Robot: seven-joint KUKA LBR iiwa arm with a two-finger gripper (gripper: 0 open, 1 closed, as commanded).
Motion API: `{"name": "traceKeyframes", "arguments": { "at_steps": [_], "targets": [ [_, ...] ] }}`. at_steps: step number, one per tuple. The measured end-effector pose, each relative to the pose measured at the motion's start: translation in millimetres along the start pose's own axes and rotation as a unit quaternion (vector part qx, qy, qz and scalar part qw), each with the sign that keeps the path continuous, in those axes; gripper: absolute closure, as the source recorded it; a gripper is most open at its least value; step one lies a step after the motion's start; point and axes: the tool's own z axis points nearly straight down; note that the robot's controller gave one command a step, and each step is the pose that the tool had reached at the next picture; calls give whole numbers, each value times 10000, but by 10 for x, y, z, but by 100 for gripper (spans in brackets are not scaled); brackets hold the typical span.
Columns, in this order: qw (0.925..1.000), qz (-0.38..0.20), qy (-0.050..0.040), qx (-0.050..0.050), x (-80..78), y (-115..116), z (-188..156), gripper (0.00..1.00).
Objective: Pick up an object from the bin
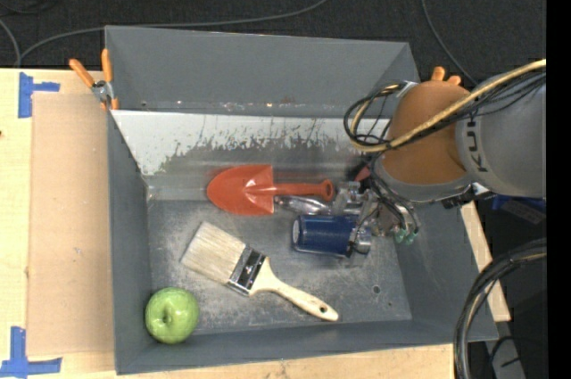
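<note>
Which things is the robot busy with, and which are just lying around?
Part of the job:
- gripper
- blue cylinder, right beside the gripper
- grey bin

Just lying about:
- red shovel
- paintbrush
- green apple

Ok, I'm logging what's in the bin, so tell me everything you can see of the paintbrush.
The paintbrush lies flat on the bin floor, set diagonally: pale bristles toward the upper left, a dark, shiny ferrule that looks like metal, and a cream handle pointing lower right. Nothing touches it; the green apple sits apart at its lower left.
</note>
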Motion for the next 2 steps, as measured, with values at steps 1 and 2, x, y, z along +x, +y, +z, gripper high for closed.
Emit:
{"name": "traceKeyframes", "arguments": {
  "at_steps": [1, 2],
  "targets": [
    [9990, 441, -71, 6, -56, 79, 272, 0],
    [9930, 1176, -51, -31, -140, 15, 234, 100]
  ]
}}
